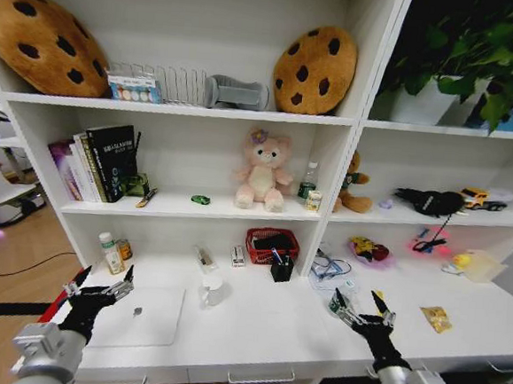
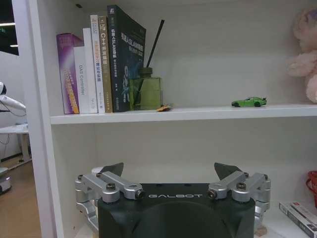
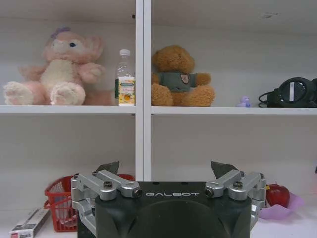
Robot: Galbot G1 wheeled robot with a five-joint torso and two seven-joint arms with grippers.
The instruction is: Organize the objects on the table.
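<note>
Head view: both arms raised over the front edge of the counter (image 1: 263,335), left end effector (image 1: 104,288) above the near-left corner, right end effector (image 1: 363,309) right of centre, each spread wide and holding nothing. Silver laptop (image 1: 140,314) closed and flat just beside the left end effector; white mug (image 1: 212,289) near its back right corner; black pen holder (image 1: 282,267) and red basket (image 1: 272,244) further back. Small green can (image 1: 337,302) almost touching the right fingertips, partly hidden by them. Tiny green toy car (image 2: 249,102) up on the middle shelf, well apart from the counter things. No grasp begun, so judged as the opening reach. For the can: come straight down from above, centre it between the open fingers, close gently since a light can tips easily. For the mug: avoid sweeping the wrist across the laptop lid. Keep the idle arm high to clear the shelf edge.
</note>
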